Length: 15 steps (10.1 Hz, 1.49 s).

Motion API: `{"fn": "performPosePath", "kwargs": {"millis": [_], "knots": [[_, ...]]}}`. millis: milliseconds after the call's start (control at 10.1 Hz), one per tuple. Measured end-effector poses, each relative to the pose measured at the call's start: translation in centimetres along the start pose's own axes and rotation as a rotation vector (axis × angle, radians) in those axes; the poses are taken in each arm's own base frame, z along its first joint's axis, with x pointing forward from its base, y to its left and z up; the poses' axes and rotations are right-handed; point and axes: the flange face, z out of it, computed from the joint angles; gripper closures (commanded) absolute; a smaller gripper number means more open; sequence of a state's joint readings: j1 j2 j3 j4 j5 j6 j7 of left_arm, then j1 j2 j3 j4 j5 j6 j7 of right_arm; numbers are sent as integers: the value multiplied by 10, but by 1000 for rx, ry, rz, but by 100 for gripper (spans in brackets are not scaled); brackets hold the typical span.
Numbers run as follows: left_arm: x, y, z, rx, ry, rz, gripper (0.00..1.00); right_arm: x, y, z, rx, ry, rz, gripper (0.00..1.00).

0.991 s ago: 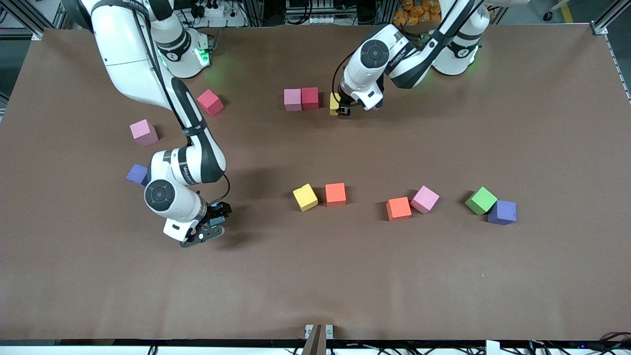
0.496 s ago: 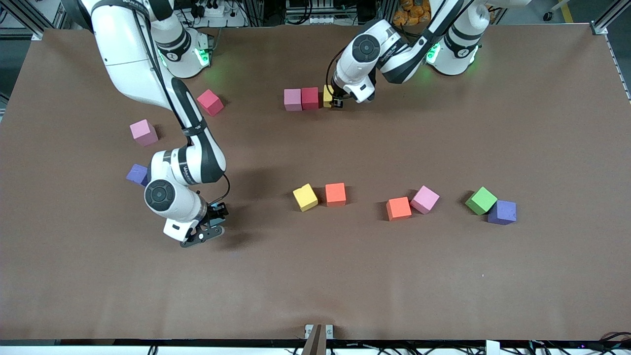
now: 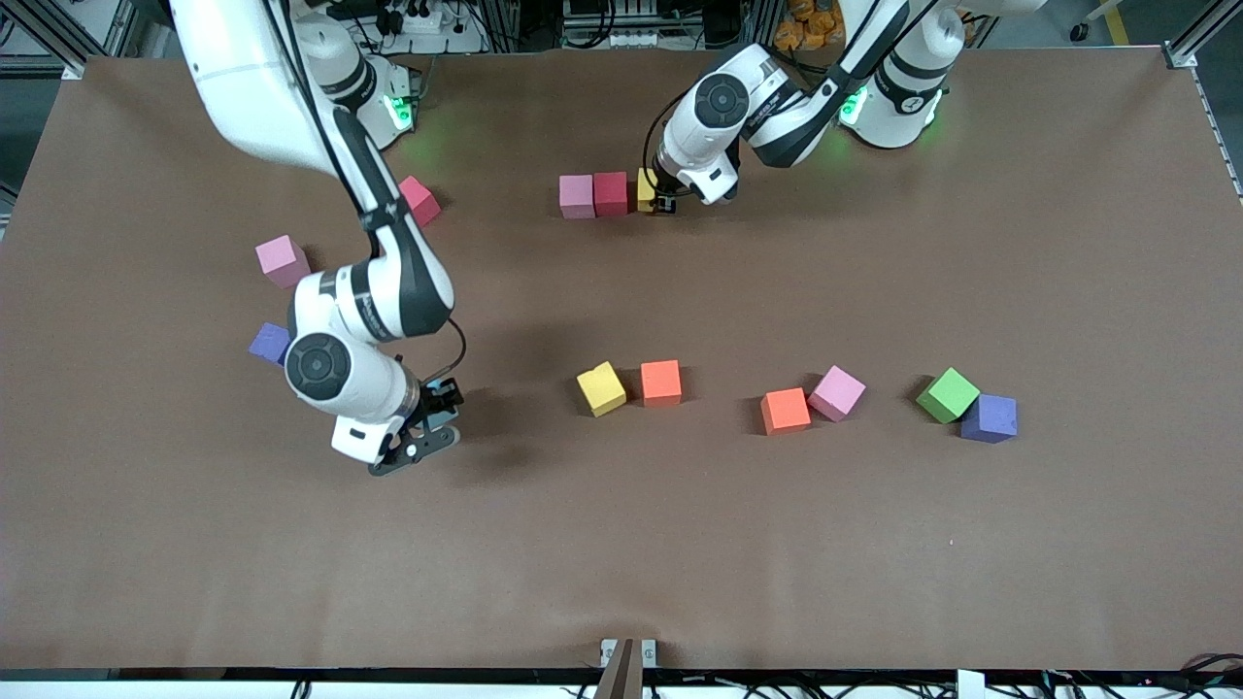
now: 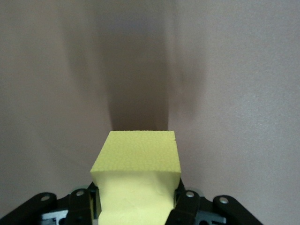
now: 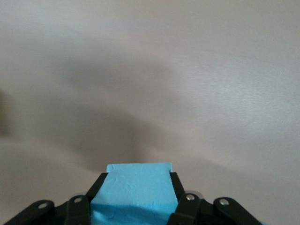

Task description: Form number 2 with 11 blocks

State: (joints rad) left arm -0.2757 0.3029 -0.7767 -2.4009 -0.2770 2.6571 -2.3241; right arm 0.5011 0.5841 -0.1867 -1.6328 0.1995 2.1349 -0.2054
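two cubes are gripped: yellow block [image 3: 646, 188] clamped in the left gripper [image 3: 664, 202] should be seated flush against crimson block [image 3: 611, 192]; light blue block [image 5: 135, 192] pinched by right gripper [image 3: 433, 419].

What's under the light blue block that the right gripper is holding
In the right wrist view, only bare brown table shows past the light blue block, clamped in the right gripper fingers. The spot directly beneath the block is covered, but the block is held clear of the table.

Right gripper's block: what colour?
Light blue block; clearest in the right wrist view.
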Motion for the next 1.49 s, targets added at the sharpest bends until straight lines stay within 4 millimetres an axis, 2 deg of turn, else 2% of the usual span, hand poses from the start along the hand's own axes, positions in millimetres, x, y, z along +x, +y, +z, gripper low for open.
{"fn": "performPosePath", "kwargs": {"millis": [198, 496, 595, 1090, 1487], "knots": [[-2, -5, 4, 2, -2, -9, 83, -2, -40, -26, 8, 6, 16, 100], [-5, -12, 9, 6, -1, -14, 83, -4, -91, -28, 8, 0, 107, 100], [-8, -15, 11, 4, -3, -15, 83, -4, -99, -28, 7, -1, 121, 100], [-6, -17, 15, 1, -8, -25, 83, -5, -110, -33, 28, 6, 157, 100], [-4, -15, 17, 6, -7, -30, 82, -5, -112, -38, 31, 13, 160, 100]]}}
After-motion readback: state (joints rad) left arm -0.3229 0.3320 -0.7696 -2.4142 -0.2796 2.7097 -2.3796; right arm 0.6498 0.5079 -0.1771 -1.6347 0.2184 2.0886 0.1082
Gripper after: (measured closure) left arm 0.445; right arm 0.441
